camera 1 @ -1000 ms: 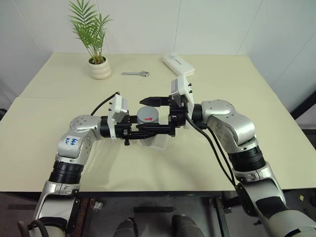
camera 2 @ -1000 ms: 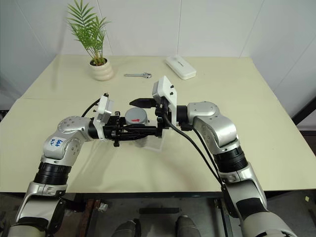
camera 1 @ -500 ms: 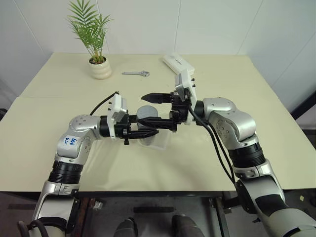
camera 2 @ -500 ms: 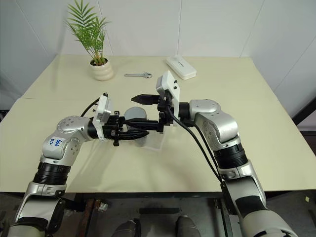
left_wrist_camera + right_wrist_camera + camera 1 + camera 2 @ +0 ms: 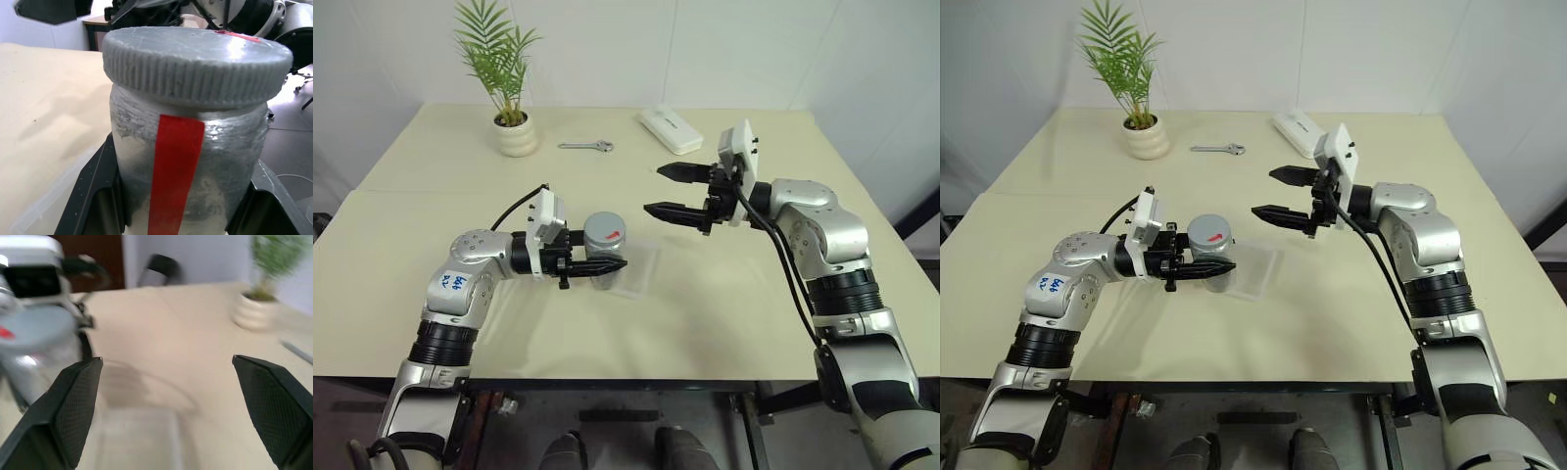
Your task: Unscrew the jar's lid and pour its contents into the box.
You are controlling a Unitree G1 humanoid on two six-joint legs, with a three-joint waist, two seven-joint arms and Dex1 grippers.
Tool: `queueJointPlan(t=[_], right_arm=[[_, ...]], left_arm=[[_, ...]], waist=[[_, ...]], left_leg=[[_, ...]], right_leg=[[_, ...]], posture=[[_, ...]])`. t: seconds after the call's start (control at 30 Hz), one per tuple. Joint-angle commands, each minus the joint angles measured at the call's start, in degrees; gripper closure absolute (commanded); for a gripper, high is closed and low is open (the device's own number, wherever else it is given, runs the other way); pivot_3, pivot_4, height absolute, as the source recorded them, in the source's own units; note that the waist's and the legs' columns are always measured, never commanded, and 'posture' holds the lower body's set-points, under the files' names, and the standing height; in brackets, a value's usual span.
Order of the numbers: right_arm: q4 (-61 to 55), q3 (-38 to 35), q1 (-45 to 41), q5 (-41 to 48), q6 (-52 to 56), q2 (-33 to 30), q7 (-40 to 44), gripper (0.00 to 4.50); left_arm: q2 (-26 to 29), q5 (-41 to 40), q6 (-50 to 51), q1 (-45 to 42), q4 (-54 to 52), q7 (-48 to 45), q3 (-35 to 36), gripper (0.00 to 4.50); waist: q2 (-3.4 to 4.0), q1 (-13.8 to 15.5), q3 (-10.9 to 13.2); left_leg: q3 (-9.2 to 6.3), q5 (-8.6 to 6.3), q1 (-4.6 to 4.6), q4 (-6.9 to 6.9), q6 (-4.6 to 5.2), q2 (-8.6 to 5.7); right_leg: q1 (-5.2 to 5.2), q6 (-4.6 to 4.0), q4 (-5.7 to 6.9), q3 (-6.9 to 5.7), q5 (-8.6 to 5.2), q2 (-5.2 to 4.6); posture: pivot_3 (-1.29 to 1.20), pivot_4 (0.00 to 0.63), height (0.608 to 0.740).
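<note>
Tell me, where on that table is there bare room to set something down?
The table's near strip in front of the clear box is bare, also its far right side beyond the white case. It is crowded mid-table around the jar and both grippers.

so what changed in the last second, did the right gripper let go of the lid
The right gripper came off the lid and pulled away toward the robot's right, open and empty. The lid remains on the jar, which the left gripper keeps clamped over the box.
</note>
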Motion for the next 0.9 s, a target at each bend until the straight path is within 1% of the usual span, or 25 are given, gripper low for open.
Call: queueJointPlan(t=[0.03, 0.13, 0.2, 0.27, 0.37, 0.47, 0.5, 0.53, 0.57, 0.6, 0.67, 0.9], right_arm=[[0.4, -2.8, -1.0, 0.6, -1.6, -2.3, 2.7, 0.03], [-0.7, -4.5, -0.6, 2.6, -0.3, -4.7, 6.4, 0.03], [-1.8, -5.0, -1.1, 3.4, 0.7, -4.7, 6.7, 0.03], [-5.8, -4.1, -0.8, 3.5, 0.8, -1.7, 3.9, 0.03], [-9.4, -3.1, 0.2, 3.0, 0.2, 0.8, 1.6, 0.03], [-14.6, -0.9, 3.4, 1.7, -1.5, 6.7, -3.5, 0.03], [-16.6, 1.2, 4.1, 0.6, 0.3, 7.5, -4.9, 0.03], [-18.0, 2.6, 4.5, -0.2, 1.8, 7.7, -5.6, 0.03], [-19.5, 4.6, 4.7, 0.4, 4.3, 7.0, -3.8, 0.03], [-20.7, 4.8, 5.0, 2.3, 6.7, 7.4, -3.4, 0.03], [-21.7, 4.4, 5.2, 4.2, 8.1, 8.5, -3.8, 0.03], [-22.0, 4.9, 4.5, 3.8, 10.4, 10.4, -6.8, 0.03]], left_arm=[[0.3, -1.1, -0.7, -0.4, -2.1, -0.5, 0.8, 2.57], [0.4, -0.9, -0.8, -0.6, -1.7, -0.7, 0.9, 2.57], [0.5, -0.8, -0.9, -0.6, -1.6, -0.9, 0.9, 2.57], [0.3, -0.7, -0.9, -0.7, -1.5, -0.8, 0.7, 2.57], [0.1, -0.7, -0.9, -0.9, -1.5, -0.7, 0.6, 2.57], [-0.3, -0.7, -0.9, -1.0, -1.4, -0.6, 0.3, 2.57], [-0.5, -0.7, -0.9, -1.2, -1.3, -0.6, 0.3, 2.57], [-0.5, -0.7, -0.9, -1.2, -1.2, -0.6, 0.2, 2.57], [-0.6, -0.6, -1.0, -1.3, -1.1, -0.6, 0.2, 2.57], [-0.7, -0.6, -1.0, -1.4, -0.9, -0.6, 0.2, 2.57], [-0.8, -0.5, -1.0, -1.7, -0.7, -0.7, 0.1, 2.57], [-1.1, -0.4, -1.2, -1.9, -0.2, -0.9, -0.2, 2.57]], waist=[[0.03, -0.3, 0.0], [0.04, -0.4, 0.0], [0.04, -0.5, 0.0], [0.04, -0.7, 0.0], [0.04, -1.3, 0.0], [0.04, -1.1, 0.0], [0.04, -1.2, 0.0], [0.04, -1.2, 0.0], [0.09, -1.1, 0.1], [0.09, -1.1, 0.1], [0.09, -0.9, 0.1], [0.09, -0.9, 0.1]], left_leg=[[0.0, 0.0, 0.0, -0.02, 0.0, 0.0], [0.0, 0.0, -0.01, -0.04, 0.0, 0.0], [0.0, 0.0, -0.01, -0.02, 0.0, 0.0], [0.0, 0.0, 0.0, -0.01, 0.0, 0.0], [0.0, 0.01, 0.03, 0.0, -0.01, 0.01], [-0.05, 0.04, 0.02, 0.02, -0.04, 0.01], [-0.06, 0.03, 0.02, 0.04, -0.04, 0.01], [-0.03, 0.03, 0.02, 0.04, -0.04, 0.01], [-0.03, 0.03, 0.01, 0.05, -0.04, 0.0], [-0.03, 0.04, -0.02, 0.07, -0.04, -0.01], [-0.08, 0.04, -0.03, 0.07, -0.05, 0.0], [-0.08, 0.06, -0.01, 0.11, -0.04, 0.0]], right_leg=[[-0.01, 0.0, 0.01, 0.0, 0.0, 0.01], [-0.02, 0.0, -0.01, 0.0, 0.0, 0.01], [-0.01, 0.0, -0.03, 0.0, 0.0, 0.0], [-0.01, 0.0, -0.01, 0.01, 0.0, 0.0], [-0.03, 0.0, 0.12, 0.02, 0.0, 0.01], [-0.01, 0.0, 0.14, 0.0, 0.0, 0.01], [0.0, 0.0, 0.14, 0.0, 0.0, 0.01], [-0.01, 0.0, 0.15, 0.02, 0.0, 0.01], [-0.02, 0.0, 0.19, 0.04, 0.0, 0.01], [-0.06, 0.0, 0.22, 0.03, 0.0, 0.01], [-0.05, 0.0, 0.22, -0.01, 0.0, 0.01], [-0.04, 0.0, 0.28, 0.0, 0.0, 0.01]], posture=[[0.0, 0.15, 0.74], [0.0, 0.15, 0.74], [0.0, 0.15, 0.74], [0.0, 0.15, 0.74], [0.0, 0.15, 0.74], [0.0, 0.15, 0.74], [0.0, 0.15, 0.74], [0.0, 0.15, 0.74], [0.0, 0.15, 0.74], [0.0, 0.15, 0.74], [0.0, 0.15, 0.74], [0.0, 0.15, 0.74]])
